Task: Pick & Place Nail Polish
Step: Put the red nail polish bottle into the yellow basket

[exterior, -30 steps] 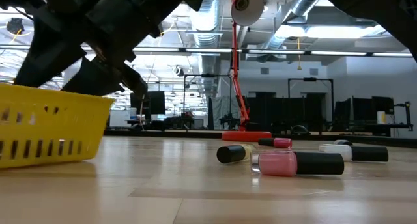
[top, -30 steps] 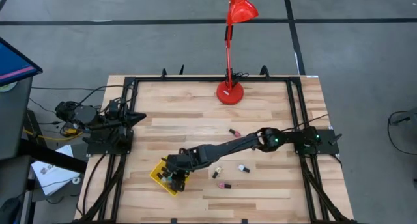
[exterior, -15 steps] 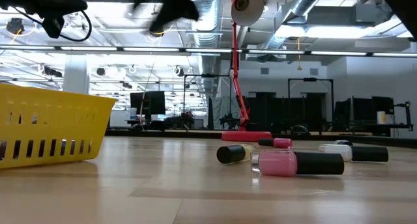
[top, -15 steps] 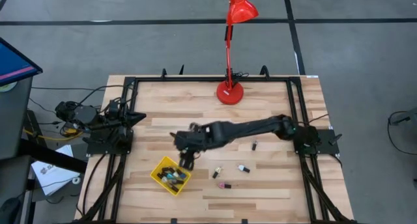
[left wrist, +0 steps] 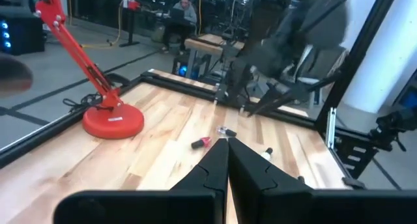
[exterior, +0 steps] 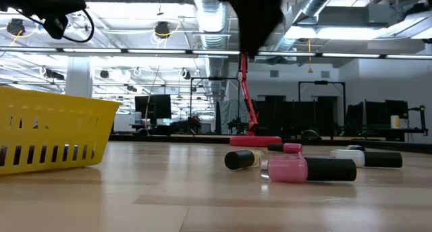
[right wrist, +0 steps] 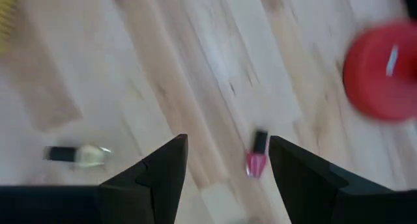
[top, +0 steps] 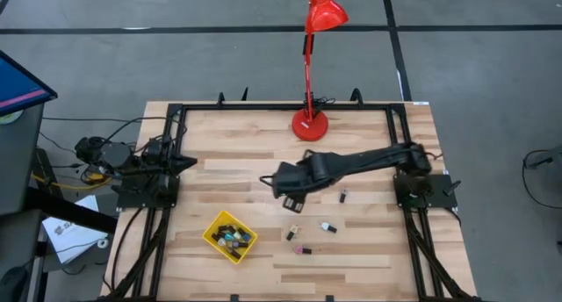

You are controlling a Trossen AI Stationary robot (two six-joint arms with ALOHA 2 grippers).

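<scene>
High view: we see the right gripper (top: 283,183) spread empty mid-table, lamp (top: 309,124) behind, loose bottles (top: 326,226) near (tray (top: 214,229) holds more); left gripper (left wrist: 227,160) pinched together, parked.

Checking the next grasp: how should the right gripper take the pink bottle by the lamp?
Likely from above, closing across the body of the pink bottle: it lies flat on the table, both long sides free, under the open right gripper.

Wooden table (top: 246,157): lamp (top: 309,125), tray (top: 213,232), 5 bottles (top: 304,249).
</scene>
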